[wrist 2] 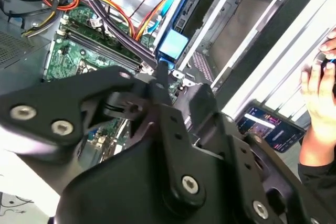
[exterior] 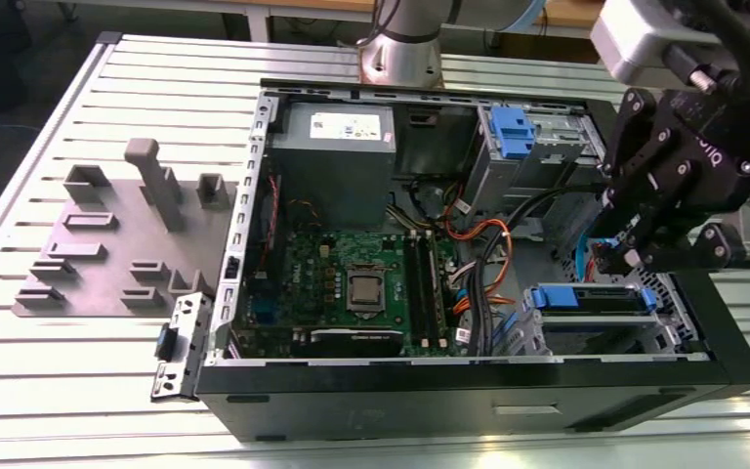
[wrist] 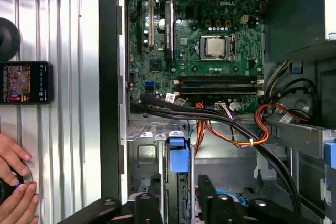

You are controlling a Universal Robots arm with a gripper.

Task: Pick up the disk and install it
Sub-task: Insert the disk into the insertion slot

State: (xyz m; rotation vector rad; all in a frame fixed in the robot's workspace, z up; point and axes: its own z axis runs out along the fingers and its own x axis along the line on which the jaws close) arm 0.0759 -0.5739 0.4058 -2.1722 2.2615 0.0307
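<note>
Scene: an open computer case (exterior: 479, 386) lies on a ribbed metal bench (exterior: 36, 391), motherboard (exterior: 349, 283) facing up.
Claw: black claw (exterior: 629, 256) at the right of the exterior view, hanging over the drive bays; whether it is released or clenched, I cannot tell.
Disk: the disk (exterior: 593, 298) sits in the lower right bay of the case in the exterior view, its blue carrier facing up, just below the claw.
Power supply: grey box (exterior: 333, 156) at the upper left of the case.
Person: a hand (wrist: 16, 192) rests on the bench at the lower left of the first wrist view, beside a phone (wrist: 25, 82).
</note>
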